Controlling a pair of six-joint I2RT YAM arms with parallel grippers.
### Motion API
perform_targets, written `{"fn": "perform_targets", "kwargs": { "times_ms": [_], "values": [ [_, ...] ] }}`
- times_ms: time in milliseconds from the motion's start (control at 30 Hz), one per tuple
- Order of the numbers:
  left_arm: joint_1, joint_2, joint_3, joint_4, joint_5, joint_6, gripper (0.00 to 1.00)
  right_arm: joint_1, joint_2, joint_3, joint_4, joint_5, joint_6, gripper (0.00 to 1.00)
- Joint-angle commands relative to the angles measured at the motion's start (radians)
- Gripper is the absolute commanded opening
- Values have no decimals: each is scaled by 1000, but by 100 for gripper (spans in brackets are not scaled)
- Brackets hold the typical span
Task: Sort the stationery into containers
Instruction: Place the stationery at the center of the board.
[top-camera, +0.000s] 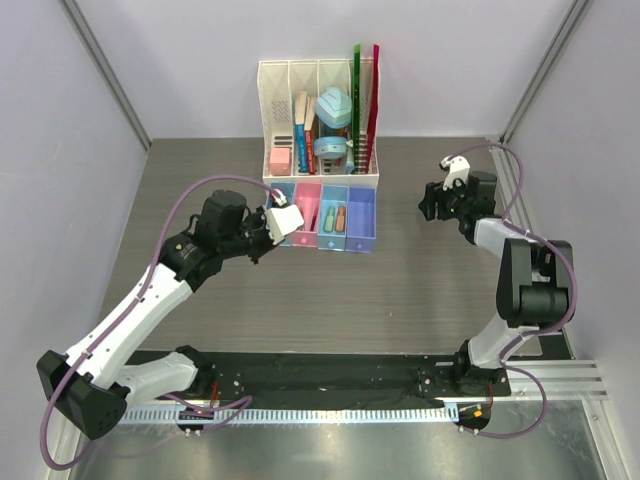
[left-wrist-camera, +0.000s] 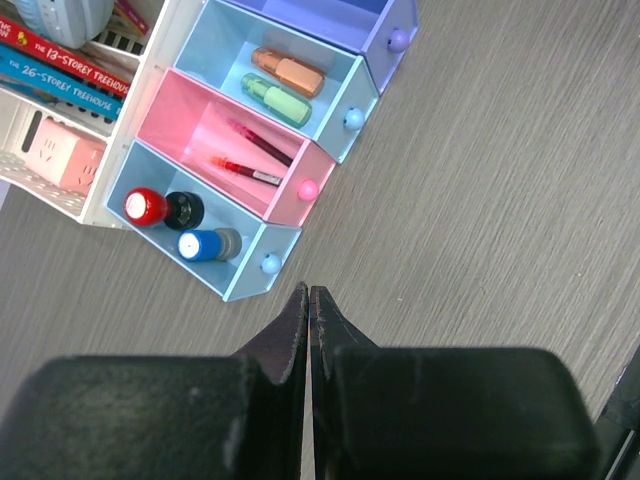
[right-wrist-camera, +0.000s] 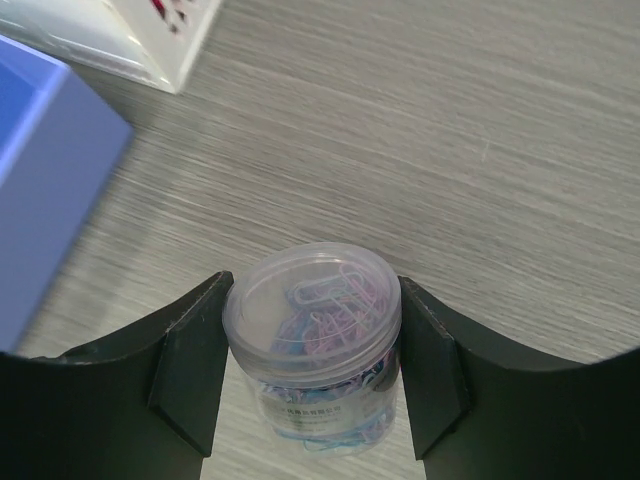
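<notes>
1. The grey surface (top-camera: 420, 290) carried a white rack (top-camera: 322, 178), with the row of four bins (top-camera: 362, 243) touching its front.
2. Left gripper (left-wrist-camera: 308, 292): jaws pressed together, just before the blue bin (left-wrist-camera: 275, 245).
3. Right gripper (right-wrist-camera: 312, 295): jaws grasping the clear tub of paper clips (right-wrist-camera: 310, 340), beside the purple bin (right-wrist-camera: 45, 180) and apart from it.
4. Dark-red pens (left-wrist-camera: 262, 143) lay in the pink bin (left-wrist-camera: 180, 110).

**Top view:** you look down from above and behind, far enough back to take in the whole table (top-camera: 420, 290).
**Left wrist view:** you are close, facing steeply down over the bin row (left-wrist-camera: 245, 270).
**Right wrist view:** you are closest, low over the tabletop. The purple bin (right-wrist-camera: 45, 190) at its left edge appears in all three views.
</notes>
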Motion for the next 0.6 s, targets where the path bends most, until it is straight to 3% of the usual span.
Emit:
{"fn": "perform_targets", "kwargs": {
  "times_ms": [0,200,567],
  "values": [
    [13,-23,3,3,-11,8,0,4,41,-4,197,69,-49,18],
    [16,-15,0,14,-3,5,0,2,144,44,251,107,-11,18],
    [22,-6,-5,17,-2,5,0,22,219,139,274,150,40,32]
  ]
}}
